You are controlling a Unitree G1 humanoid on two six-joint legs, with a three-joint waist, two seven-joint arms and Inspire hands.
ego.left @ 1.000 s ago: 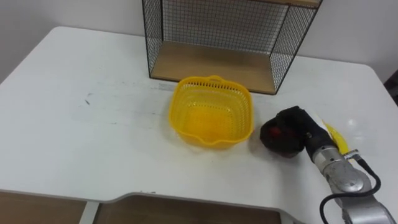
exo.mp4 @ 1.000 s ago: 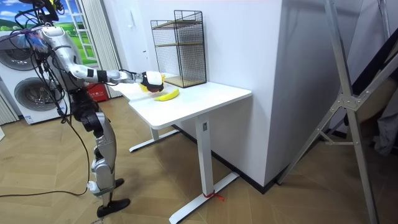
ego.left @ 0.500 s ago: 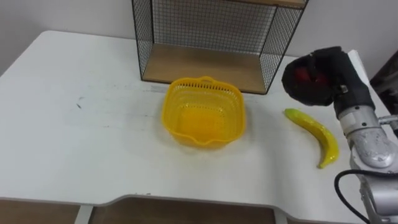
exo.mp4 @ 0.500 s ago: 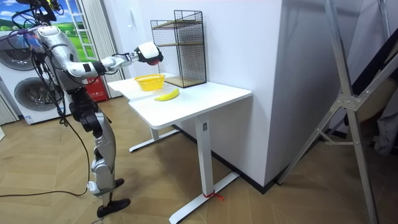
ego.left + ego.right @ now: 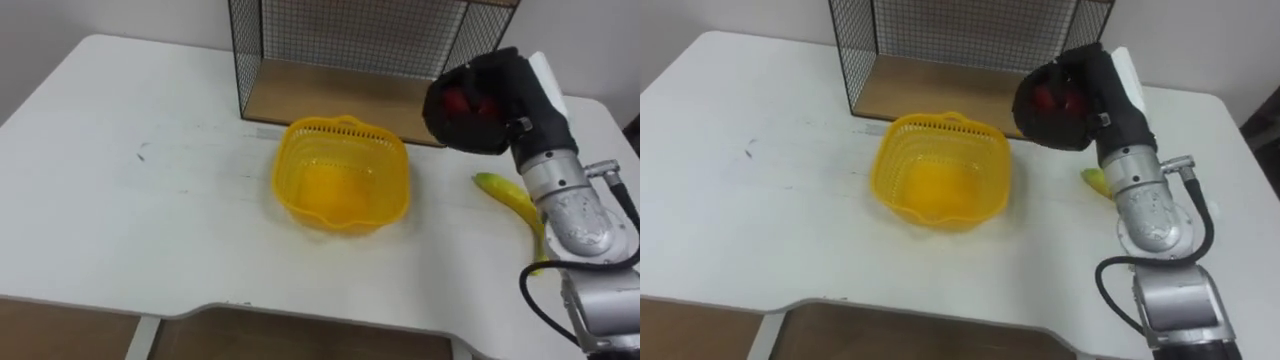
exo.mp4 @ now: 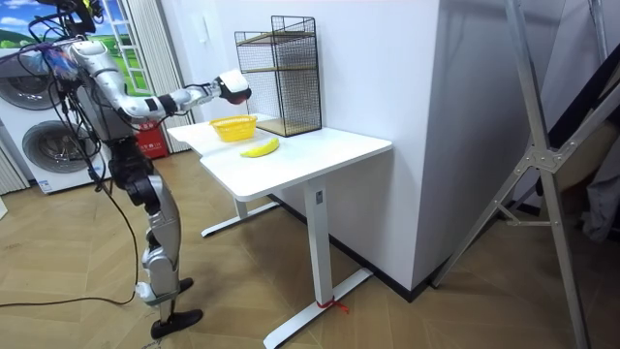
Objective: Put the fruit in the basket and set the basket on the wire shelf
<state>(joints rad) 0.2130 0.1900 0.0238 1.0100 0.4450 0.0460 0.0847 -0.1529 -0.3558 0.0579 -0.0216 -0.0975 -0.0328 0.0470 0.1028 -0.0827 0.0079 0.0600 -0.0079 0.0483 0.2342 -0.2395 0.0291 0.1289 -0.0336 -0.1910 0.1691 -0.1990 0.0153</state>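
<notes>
right robot hand (image 5: 487, 100) is curled tight round a red fruit (image 5: 458, 102), probably an apple, held up in the air just right of the yellow basket (image 5: 345, 127) on the table (image 5: 150, 200). i'd guess it's firm, smooth and bruisable, so a whole-palm wrap suits it. the banana (image 5: 508, 195) lies further right. it's softer, so better grabbed mid-length. the wire shelf (image 5: 350, 40) sits behind.

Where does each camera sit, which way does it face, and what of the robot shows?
Left eye view: on the head, looking down at the table, basket and shelf; right hand holds a red fruit.
Right eye view: same scene from slightly to the right; right arm shows too.
Room view: stands off in the room, sees the whole robot beside the table, right arm out over it.
All three share basket, shelf and banana.
</notes>
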